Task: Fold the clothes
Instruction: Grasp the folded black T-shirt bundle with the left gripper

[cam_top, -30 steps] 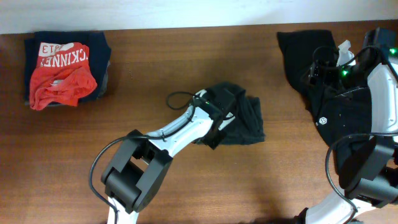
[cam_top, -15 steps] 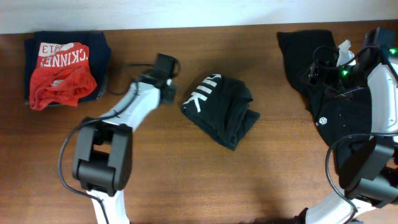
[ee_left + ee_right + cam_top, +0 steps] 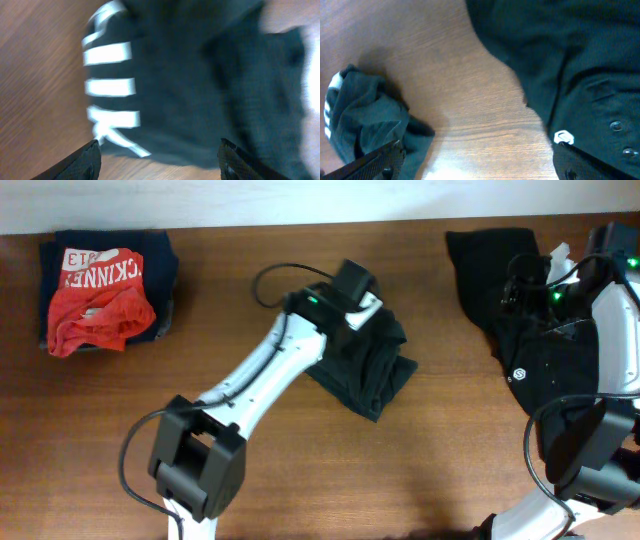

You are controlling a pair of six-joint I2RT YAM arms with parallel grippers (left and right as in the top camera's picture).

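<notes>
the wooden table (image 3: 300,470) is filling the overhead view. the largest of the clothes, a loose heap of black garments (image 3: 480,270), is spreading along the table's edge from about 1 o'clock to 4 o'clock and showing a small round white logo (image 3: 519,374). the right arm is reaching over it. at 10 o'clock a folded stack (image 3: 160,255) of navy cloth is sitting with a red shirt (image 3: 100,305) lying crumpled on top. near the centre a dark green shirt (image 3: 385,375) is lying folded into a compact bundle, well apart from both heaps.

the left gripper (image 3: 160,160) is hovering over this bundle's 11 o'clock corner. its fingers (image 3: 90,162) are standing wide apart, released, grasping nothing. in the left wrist view the shirt's white block lettering (image 3: 110,90) is showing ahead of them, blurred.

the right gripper (image 3: 480,162) is hanging above the heap, its fingers likewise spread wide and clasping nothing. in the right wrist view bare wood is running between a bunched dark green fold (image 3: 365,125) at 8 o'clock and a black buttoned garment (image 3: 580,60) at 2 o'clock, which is carrying a small white tag (image 3: 563,136).
</notes>
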